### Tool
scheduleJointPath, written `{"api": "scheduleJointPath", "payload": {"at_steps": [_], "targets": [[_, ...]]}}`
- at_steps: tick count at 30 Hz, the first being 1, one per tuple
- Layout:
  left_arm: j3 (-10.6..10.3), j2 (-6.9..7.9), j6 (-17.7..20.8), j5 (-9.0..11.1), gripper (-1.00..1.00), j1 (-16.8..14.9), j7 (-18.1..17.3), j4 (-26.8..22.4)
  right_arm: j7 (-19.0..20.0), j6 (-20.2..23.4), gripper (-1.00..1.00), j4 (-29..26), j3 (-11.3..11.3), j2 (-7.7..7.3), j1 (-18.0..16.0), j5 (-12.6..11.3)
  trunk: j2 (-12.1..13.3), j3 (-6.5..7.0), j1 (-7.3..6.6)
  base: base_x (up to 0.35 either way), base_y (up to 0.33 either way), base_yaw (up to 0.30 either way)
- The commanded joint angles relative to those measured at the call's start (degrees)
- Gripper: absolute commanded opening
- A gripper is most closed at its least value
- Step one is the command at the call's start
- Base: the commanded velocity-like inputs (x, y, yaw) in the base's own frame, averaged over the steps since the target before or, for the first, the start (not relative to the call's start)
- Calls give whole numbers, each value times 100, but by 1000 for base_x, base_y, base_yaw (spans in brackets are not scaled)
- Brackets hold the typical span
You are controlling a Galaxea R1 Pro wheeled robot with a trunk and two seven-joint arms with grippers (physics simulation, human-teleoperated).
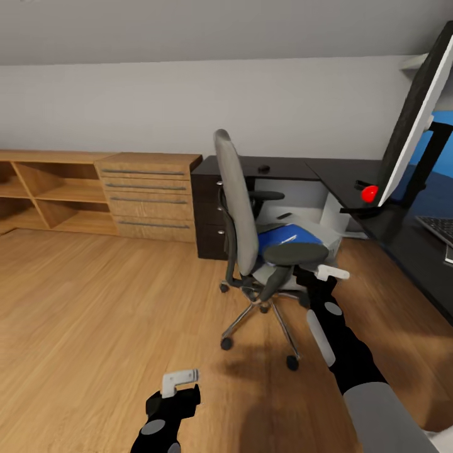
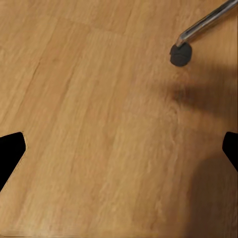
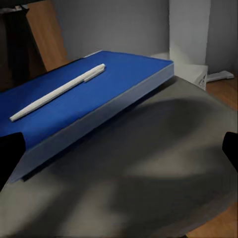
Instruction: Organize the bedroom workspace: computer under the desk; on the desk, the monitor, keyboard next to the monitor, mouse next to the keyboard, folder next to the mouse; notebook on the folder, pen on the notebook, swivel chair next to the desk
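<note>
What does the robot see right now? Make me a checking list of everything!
Surface: glossy black desk, small dark lump on it.
Job's things: blue folder lies on the swivel chair seat; white pen on the folder; monitor and keyboard on the desk.
Clutter: red round thing and small dark items on the desk by the monitor.
Grippers: right gripper open, at the chair seat; left gripper open over the floor.
Cables: nothing seen.
Surroundings: wooden drawers and shelves.

Wooden floor [image 2: 99,124] spans the frame. At upper right, one chrome leg of the swivel chair [image 2: 206,22] ends in a black castor [image 2: 180,54] resting on the boards, its shadow just below. Dark fingers [image 2: 10,151] of the left gripper [image 2: 119,153] show at both side edges, spread wide apart.
</note>
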Motion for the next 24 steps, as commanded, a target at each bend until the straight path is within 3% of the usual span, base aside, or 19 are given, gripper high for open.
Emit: {"api": "scheduleJointPath", "payload": {"at_steps": [1,12,24], "targets": [[-10,0,7,59,100,-1,54,-6,-44,30,100,-11,22,-7,-1,-34,-2,-2,-1,-51,96,255],[-7,0,11,60,100,-2,54,-6,-44,29,100,-11,22,-10,-1,-34,-2,26,-1,-121,274,240],[-4,0,12,59,100,-2,54,-15,-44,29,100,-5,22,-9,-1,-34,-2,46,-1,-11,31,223]]}}
